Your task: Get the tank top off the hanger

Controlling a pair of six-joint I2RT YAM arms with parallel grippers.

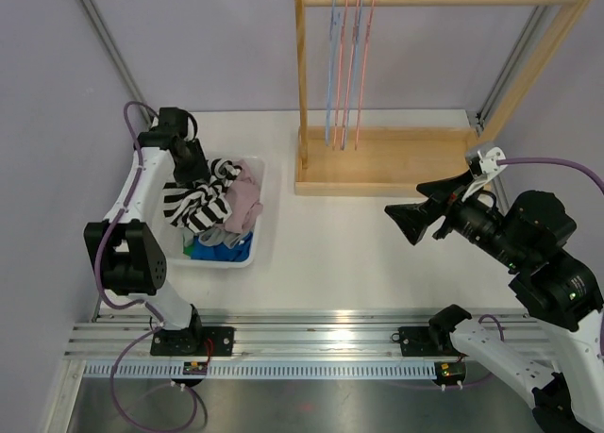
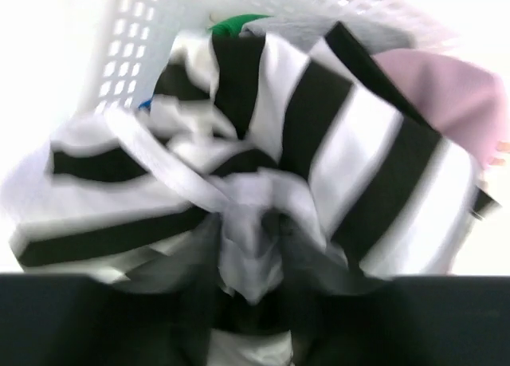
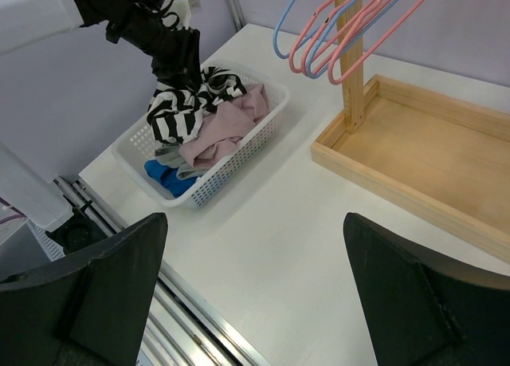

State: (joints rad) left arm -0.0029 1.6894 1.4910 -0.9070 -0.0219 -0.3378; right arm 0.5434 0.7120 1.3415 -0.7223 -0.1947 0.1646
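Observation:
The black-and-white striped tank top (image 1: 193, 207) is off the hangers and hangs bunched over the white basket (image 1: 260, 216). My left gripper (image 1: 203, 174) is above the basket and opening to let go of the tank top; the left wrist view shows the cloth (image 2: 319, 143) bunched just beyond the dark fingers (image 2: 255, 278). The hangers (image 1: 344, 65), blue and pink, hang bare on the wooden rack (image 1: 377, 159). My right gripper (image 1: 420, 211) is open and empty, held above the table in front of the rack. In the right wrist view it (image 3: 255, 222) looks across the table, with the tank top (image 3: 179, 111) at the upper left.
The basket (image 3: 231, 167) also holds pink, grey, blue and green clothes. The rack's wooden tray base (image 3: 414, 151) stands at the back right. A metal rail runs along the near table edge. Grey walls close the left and back sides.

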